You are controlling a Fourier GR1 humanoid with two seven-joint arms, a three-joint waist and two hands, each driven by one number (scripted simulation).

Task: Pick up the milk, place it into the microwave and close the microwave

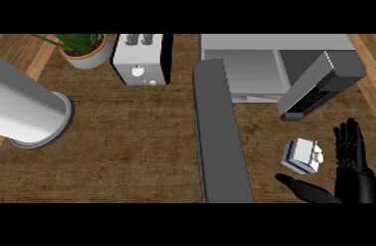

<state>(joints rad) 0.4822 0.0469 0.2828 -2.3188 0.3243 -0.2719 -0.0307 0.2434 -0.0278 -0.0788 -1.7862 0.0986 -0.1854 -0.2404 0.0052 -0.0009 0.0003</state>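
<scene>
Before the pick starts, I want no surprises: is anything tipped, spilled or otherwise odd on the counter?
Nothing: the milk stands upright by the open right hand, no spill visible. The microwave stands with its door open.

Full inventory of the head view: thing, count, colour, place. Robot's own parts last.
counter: 1, brown wood-grain, fills the view
potted plant: 1, green leaves in a grey pot, top left
toaster: 1, white with a black side, top, right of the plant
microwave: 1, grey, top right, cavity open
microwave door: 1, dark grey, swung open, running down the middle of the view
milk: 1, white carton with blue, on the counter at lower right, right of the door
cylinder: 1, light grey, left edge; what it is cannot be told
right hand: 1, black, lower right, open, fingers right of the milk, thumb below it
left hand: not in view
</scene>
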